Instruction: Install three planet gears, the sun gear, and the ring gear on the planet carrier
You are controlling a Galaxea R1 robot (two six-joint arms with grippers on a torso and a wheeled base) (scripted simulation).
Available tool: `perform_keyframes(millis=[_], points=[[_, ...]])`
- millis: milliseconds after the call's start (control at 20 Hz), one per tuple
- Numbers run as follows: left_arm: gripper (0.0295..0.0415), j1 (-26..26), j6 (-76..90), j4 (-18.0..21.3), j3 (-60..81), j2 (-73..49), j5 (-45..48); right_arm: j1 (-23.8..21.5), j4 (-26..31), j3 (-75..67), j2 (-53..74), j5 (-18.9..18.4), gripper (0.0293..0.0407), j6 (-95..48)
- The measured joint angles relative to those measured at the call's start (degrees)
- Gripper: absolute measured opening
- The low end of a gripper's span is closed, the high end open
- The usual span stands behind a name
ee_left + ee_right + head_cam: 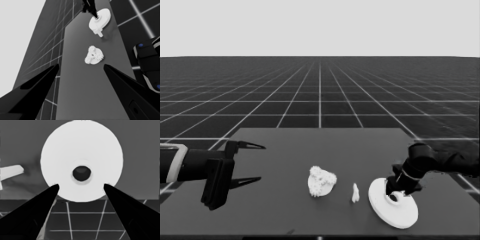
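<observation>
Two round parts lie apart on the table (285,150). The smaller round part (321,182) sits mid-table with gears (321,175) bunched on top of it, their teeth showing at its edge; I cannot count them. That stack looks ready for its cover, which would explain where the right arm is.

To the right of the smaller round part stands the thin white piece (355,193), and beyond that lies the larger round part (399,212), close to the table's right front corner. It may be tilted or partly raised, but I cannot tell.

The right gripper (393,194) is down over the larger round part near its middle hole. In the right wrist view its jaws are spread wide, with the tips over the part's face on either side of the hole. They grip nothing, and I cannot tell whether they touch the surface. My judgement is that this is a lineup for picking the part up.

Well to the left of the smaller round part, the left gripper (262,162) waits, jaws wide and holding nothing.
</observation>
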State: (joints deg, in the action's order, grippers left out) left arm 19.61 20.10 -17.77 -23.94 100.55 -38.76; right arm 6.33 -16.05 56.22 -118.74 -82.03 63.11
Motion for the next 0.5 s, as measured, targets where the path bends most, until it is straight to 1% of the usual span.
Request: perform_keyframes(millis=[50,100,200,350,400,500], points=[[0.0385,0.0,0.0,0.0,0.0,0.0,0.0,2.5,-2.0,1.8,-1.0,1.3,0.0385,-0.4],[0.0385,0.0,0.0,0.0,0.0,0.0,0.0,3.9,-3.0,3.1,-1.6,2.1,0.0385,-0.7],[0.0385,0.0,0.0,0.0,0.0,0.0,0.0,5.1,-3.9,4.3,-2.2,2.8,0.0385,-0.9],[0.0385,0.0,0.0,0.0,0.0,0.0,0.0,5.5,-4.3,4.8,-2.5,3.1,0.0385,-1.1],[0.0385,0.0,0.0,0.0,0.0,0.0,0.0,5.6,-4.4,4.9,-2.5,3.2,0.0349,-1.1],[0.0385,0.0,0.0,0.0,0.0,0.0,0.0,5.6,-4.4,4.9,-2.5,3.2,0.0348,-1.1]])
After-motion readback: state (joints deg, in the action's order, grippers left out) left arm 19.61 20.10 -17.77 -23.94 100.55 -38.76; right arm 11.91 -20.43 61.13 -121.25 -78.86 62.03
